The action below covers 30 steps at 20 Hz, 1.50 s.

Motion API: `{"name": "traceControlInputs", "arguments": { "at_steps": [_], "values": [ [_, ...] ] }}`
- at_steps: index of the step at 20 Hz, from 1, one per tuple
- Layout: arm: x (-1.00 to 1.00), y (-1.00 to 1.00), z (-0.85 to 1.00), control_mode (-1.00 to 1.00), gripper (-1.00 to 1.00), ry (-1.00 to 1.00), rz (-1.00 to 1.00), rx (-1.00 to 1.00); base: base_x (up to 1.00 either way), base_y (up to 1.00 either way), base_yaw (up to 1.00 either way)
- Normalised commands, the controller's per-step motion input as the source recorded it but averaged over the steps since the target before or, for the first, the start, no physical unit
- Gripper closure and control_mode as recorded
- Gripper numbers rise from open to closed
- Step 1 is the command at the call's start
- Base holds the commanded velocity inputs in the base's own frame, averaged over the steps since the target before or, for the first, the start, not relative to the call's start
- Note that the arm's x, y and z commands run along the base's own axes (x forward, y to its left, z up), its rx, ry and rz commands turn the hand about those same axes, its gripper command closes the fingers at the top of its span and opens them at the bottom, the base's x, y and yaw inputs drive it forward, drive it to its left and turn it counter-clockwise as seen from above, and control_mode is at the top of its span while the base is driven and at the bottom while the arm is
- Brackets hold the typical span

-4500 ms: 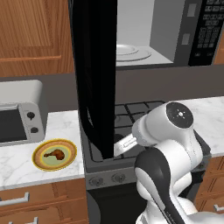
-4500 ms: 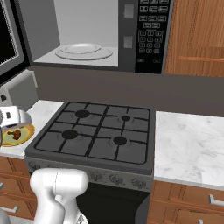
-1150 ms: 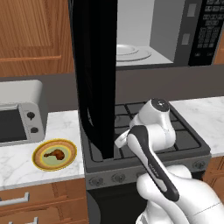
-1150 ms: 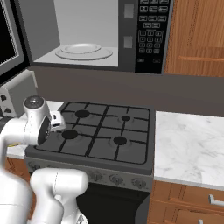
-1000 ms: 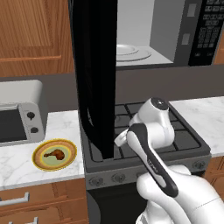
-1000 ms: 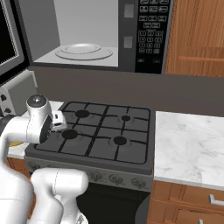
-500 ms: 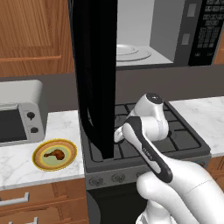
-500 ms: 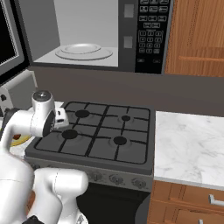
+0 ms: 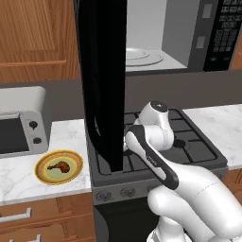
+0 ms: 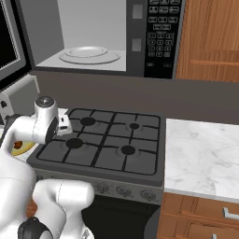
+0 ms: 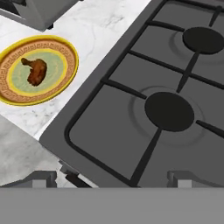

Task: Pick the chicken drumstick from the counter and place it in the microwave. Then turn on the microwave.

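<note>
Still untouched: chicken drumstick (image 11: 36,71) on plate (image 11: 65,74)

Veined white marble worktop (image 9: 66,137) is looking polished; the stovetop (image 11: 144,87) is showing matt dark grey metal; the microwave (image 9: 101,80) door is gleaming glossy black; wooden drawers (image 10: 200,214) are looking smooth.

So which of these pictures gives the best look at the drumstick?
The hand view: the drumstick lies in plain sight on the yellow plate, seen from above, thick and thin ends both clear. The left base view shows it too, but small and farther off. In the right base view the arm covers most of the plate, so the drumstick can't be made out.
</note>
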Motion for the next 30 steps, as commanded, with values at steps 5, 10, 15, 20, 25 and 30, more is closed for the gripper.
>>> {"name": "traceControlInputs", "arguments": {
  "at_steps": [5, 10, 15, 20, 25, 30],
  "values": [
    [0.15, 0.10, 0.00, -1.00, -1.00, 0.03, 0.00, 0.03, 0.00, 0.00, 0.00],
    [0.14, 0.12, -0.05, -1.00, -1.00, 0.02, 0.00, 0.01, 0.00, 0.00, 0.00],
    [0.14, 0.16, -0.11, -1.00, -1.00, 0.02, 0.00, 0.00, 0.00, 0.00, 0.00],
    [0.14, 0.15, -0.10, -1.00, -1.00, 0.03, 0.00, 0.01, 0.00, 0.00, 0.00],
    [0.12, 0.13, -0.07, -1.00, -1.00, 0.02, 0.00, 0.02, 0.00, 0.00, 0.00],
    [0.07, 0.14, -0.05, -1.00, -1.00, 0.01, 0.00, 0.01, 0.00, 0.00, 0.00]
  ]
}}
